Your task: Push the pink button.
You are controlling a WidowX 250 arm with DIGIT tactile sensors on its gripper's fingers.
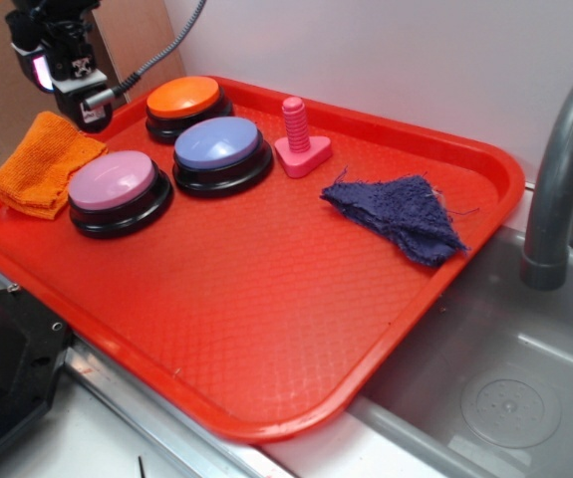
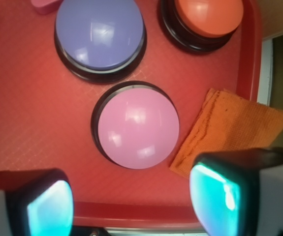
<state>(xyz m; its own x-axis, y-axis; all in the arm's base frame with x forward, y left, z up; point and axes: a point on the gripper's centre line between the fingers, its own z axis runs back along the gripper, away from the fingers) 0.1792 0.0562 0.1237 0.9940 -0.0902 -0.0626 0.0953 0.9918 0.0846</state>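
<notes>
The pink button (image 1: 114, 185), a pale pink dome on a black base, sits at the left of the red tray (image 1: 266, 329). In the wrist view it (image 2: 137, 127) lies in the middle, ahead of the fingers. My gripper (image 1: 67, 85) hangs high above the tray's near left edge, beside the orange cloth and apart from the button. In the wrist view the gripper (image 2: 134, 204) is open and empty, with its two fingers (image 2: 50, 206) wide apart over the tray's rim.
A lavender-blue button (image 1: 220, 149) and an orange button (image 1: 185, 101) stand behind the pink one. A small pink bolt (image 1: 299, 139) stands further right. An orange cloth (image 1: 42, 161) lies at the tray's left edge, a dark blue rag (image 1: 403, 217) at the right. A sink (image 1: 505, 388) and faucet (image 1: 560, 169) are on the right.
</notes>
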